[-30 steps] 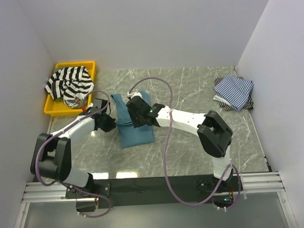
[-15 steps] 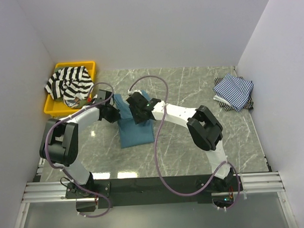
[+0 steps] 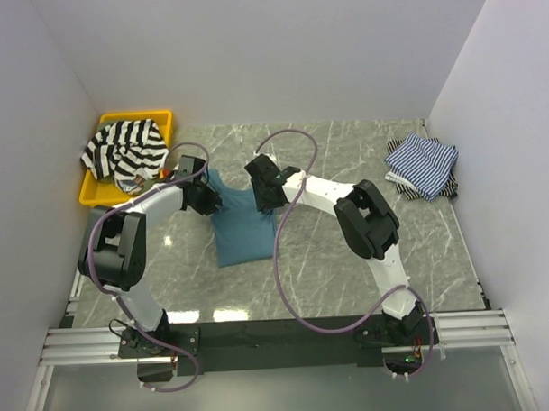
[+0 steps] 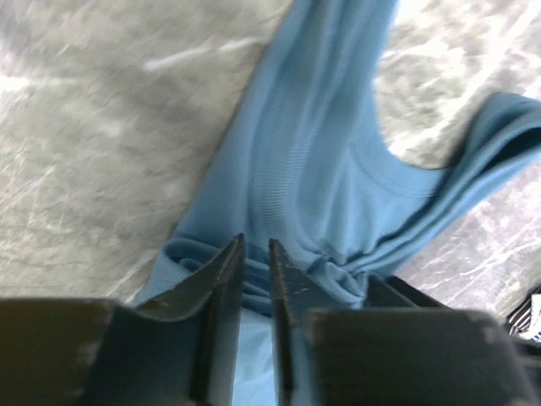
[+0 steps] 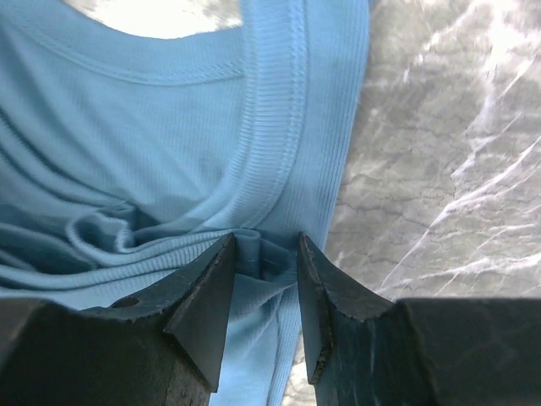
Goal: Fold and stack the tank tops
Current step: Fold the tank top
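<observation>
The teal tank top (image 3: 244, 229) lies on the marble table (image 3: 349, 275) just left of centre. Its body is flat and nearer the arms, and its strap end points away from them, where both hands meet it. The right hand (image 5: 264, 254) is part open around a bunched fold of cloth beside the ribbed neckline, likely so that this corner can be carried over for a fold. The left hand (image 4: 254, 249) sits at the other strap side with its jaws only a sliver apart. Whether they pinch cloth cannot be told (the blue in the gap may simply lie beneath). Holding both top corners would keep the edge straight as it travels.

The fold looks well under way. A black-and-white striped top (image 3: 124, 152) is heaped in the yellow tray (image 3: 160, 117) at far left, apparently awaiting its turn. Thin-striped tops (image 3: 422, 164) lie piled at far right, probably the stack to join.
</observation>
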`<control>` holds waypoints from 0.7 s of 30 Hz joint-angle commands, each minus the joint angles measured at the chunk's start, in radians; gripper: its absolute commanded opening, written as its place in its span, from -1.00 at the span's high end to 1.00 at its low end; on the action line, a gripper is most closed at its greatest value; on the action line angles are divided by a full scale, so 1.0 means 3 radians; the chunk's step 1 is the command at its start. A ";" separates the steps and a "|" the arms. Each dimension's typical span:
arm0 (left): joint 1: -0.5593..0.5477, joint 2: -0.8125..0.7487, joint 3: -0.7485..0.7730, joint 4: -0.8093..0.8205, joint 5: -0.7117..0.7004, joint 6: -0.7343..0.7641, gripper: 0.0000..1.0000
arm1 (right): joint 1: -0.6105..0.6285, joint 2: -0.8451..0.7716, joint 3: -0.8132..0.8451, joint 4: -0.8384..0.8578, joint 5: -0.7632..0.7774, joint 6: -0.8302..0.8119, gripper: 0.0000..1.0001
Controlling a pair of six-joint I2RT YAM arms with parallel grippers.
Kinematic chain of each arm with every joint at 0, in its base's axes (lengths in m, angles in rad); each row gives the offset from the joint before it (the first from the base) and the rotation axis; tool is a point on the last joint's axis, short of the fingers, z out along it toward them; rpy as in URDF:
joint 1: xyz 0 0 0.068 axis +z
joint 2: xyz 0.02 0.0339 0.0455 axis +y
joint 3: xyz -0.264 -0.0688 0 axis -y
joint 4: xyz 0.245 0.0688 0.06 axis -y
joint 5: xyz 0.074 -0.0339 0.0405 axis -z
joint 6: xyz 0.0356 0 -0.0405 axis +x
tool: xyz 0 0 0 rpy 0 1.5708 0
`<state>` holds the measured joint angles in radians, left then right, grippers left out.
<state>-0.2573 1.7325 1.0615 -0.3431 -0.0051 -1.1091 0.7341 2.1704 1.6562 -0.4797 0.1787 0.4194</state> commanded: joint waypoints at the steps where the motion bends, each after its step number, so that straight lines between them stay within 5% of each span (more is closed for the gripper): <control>1: 0.0009 -0.0186 0.0271 0.0019 -0.0115 0.0138 0.43 | -0.0054 -0.0061 -0.0131 0.0090 -0.0008 0.0100 0.15; 15: 0.0331 0.0274 0.1069 -0.0502 -0.0760 0.0103 0.24 | -0.0090 -0.0587 -0.0310 0.0315 0.0028 0.0080 0.15; 21: 0.0413 0.0683 0.1396 -0.0605 -0.0806 0.0082 0.45 | -0.0008 -0.0674 -0.0223 0.0331 0.0013 -0.0007 0.14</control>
<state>-0.1459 1.9053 1.4204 -0.4862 -0.2157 -1.0878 0.7181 2.0296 1.5639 -0.4053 0.1707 0.4427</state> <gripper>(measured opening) 0.298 0.427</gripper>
